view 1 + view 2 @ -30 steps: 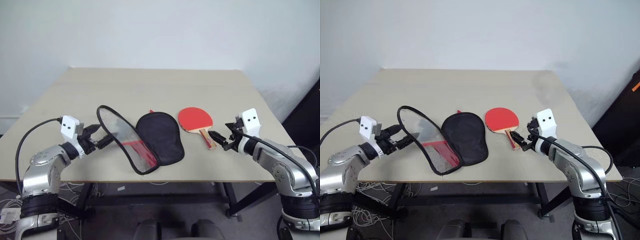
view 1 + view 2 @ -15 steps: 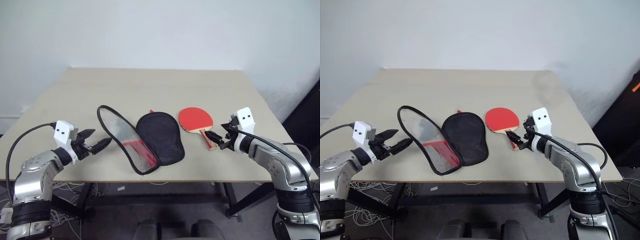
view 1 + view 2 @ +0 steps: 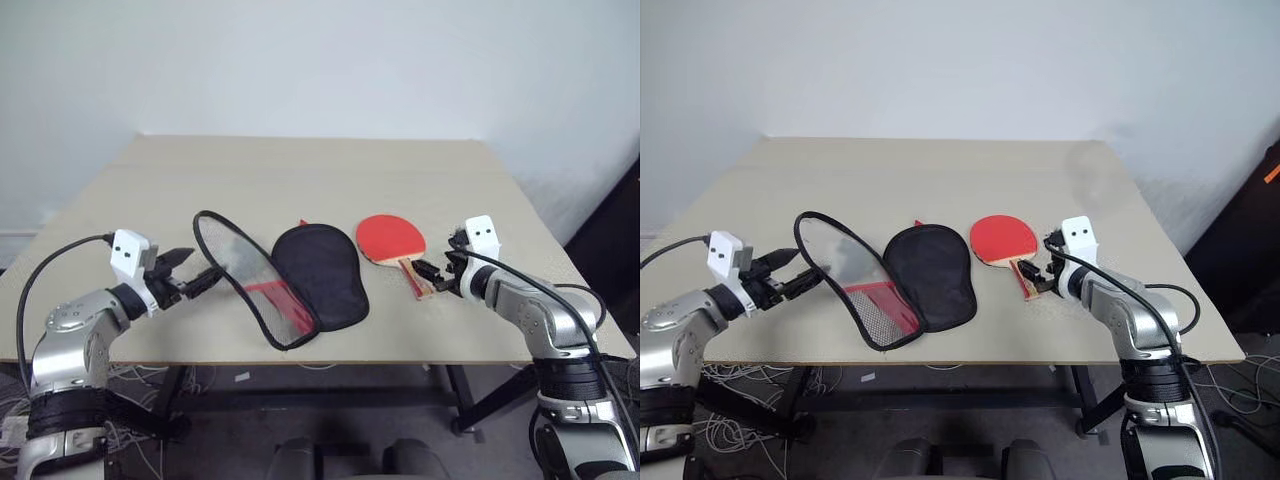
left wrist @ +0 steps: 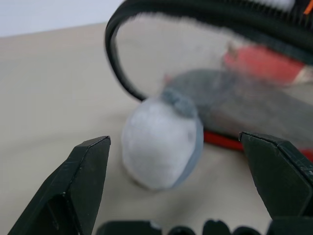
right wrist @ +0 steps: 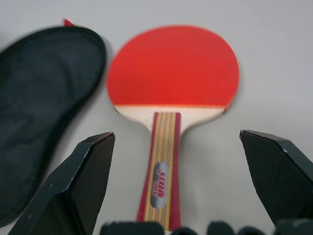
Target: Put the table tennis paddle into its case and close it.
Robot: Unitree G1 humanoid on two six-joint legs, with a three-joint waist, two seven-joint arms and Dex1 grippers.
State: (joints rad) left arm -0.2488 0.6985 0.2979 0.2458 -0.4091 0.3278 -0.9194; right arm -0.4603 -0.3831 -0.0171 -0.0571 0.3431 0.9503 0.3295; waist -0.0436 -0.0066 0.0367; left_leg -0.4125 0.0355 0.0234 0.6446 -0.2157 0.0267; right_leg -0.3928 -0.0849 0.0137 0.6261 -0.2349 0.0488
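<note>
Lying handle-first toward right pincer (image 3: 437, 277), jaws apart: table tennis paddle (image 3: 394, 241), blade at 11 o'clock.

The left gripper (image 3: 196, 279) hangs off the robot's left, its two black fingers (image 4: 80, 183) spread wide with nothing between them, pointing in toward the middle and slightly down. The right gripper (image 3: 432, 275) reaches forward, angled down and inward, its fingers (image 5: 80, 183) also spread wide and empty. Both elbows are bent.
</note>
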